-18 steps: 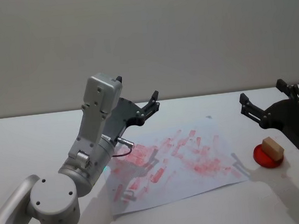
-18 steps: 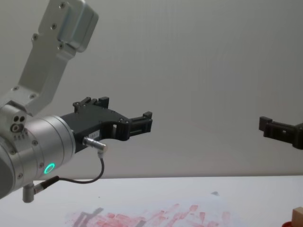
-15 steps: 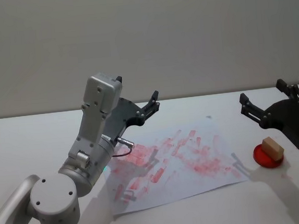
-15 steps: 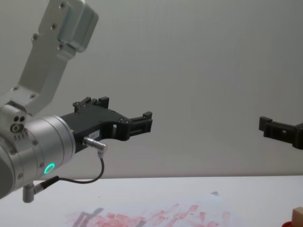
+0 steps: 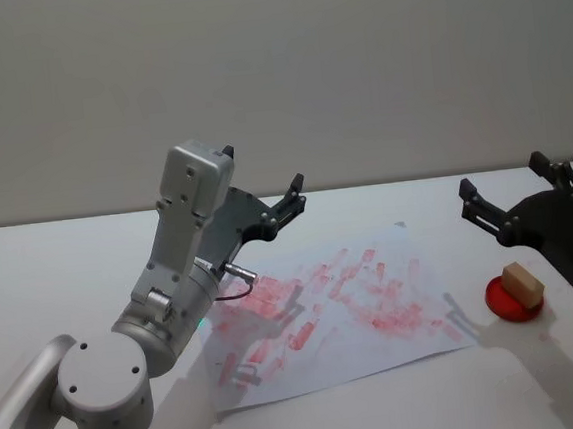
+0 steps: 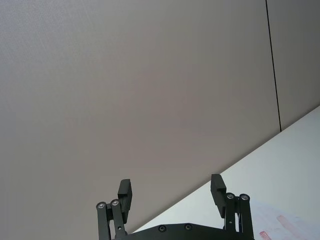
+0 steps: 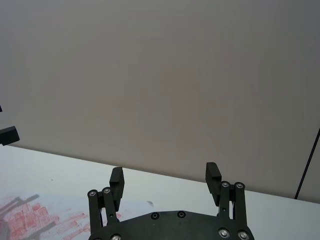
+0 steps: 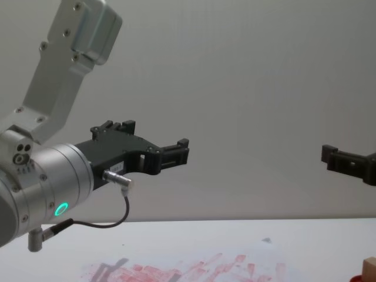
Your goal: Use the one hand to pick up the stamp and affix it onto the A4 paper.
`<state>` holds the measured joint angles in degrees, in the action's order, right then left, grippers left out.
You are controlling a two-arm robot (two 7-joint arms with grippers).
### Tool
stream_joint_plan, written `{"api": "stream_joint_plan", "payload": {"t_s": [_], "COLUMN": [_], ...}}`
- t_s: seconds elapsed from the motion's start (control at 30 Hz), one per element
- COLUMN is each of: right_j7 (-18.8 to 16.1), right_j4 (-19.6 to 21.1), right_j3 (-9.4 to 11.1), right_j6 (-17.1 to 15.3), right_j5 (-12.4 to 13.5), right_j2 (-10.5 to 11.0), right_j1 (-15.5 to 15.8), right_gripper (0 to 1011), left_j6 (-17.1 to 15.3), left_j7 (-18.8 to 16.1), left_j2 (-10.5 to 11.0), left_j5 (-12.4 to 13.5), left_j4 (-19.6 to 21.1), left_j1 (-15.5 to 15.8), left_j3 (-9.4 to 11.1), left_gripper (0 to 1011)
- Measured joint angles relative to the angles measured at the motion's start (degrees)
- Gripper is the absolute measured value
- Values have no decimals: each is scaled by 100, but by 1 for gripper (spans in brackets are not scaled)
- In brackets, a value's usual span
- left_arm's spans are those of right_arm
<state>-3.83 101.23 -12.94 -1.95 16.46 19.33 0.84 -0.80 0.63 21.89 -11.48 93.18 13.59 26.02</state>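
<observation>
In the head view my right gripper (image 5: 499,178) hangs right of the paper (image 5: 378,345), fingers apart. Below it, off the paper's right edge, the stamp (image 5: 521,282) sits on a red pad (image 5: 495,301). Its long axis slants roughly along that edge. My left gripper (image 5: 287,202) is raised over the paper's left part.

In the chest view the stamp (image 8: 370,269) peeks in right of the paper (image 8: 194,271).

In each wrist view, the left gripper (image 6: 170,187) and the right gripper (image 7: 165,177) are spread, holding nothing.
</observation>
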Motion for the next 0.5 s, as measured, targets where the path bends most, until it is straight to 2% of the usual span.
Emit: {"api": "stream_joint_plan", "payload": {"t_s": [0.5], "right_j7": [6], "right_j4": [10], "right_j3": [25], "right_j6": [0], "right_j5": [21], "right_j2": [41], "right_j1": [45], "right_gripper": [1001], "left_j6": [0], "left_j7": [0], "left_j2": [0], "left_j5": [0], "left_j4": [0], "left_j1": [0], "left_j3": [0], "left_gripper": [1001]}}
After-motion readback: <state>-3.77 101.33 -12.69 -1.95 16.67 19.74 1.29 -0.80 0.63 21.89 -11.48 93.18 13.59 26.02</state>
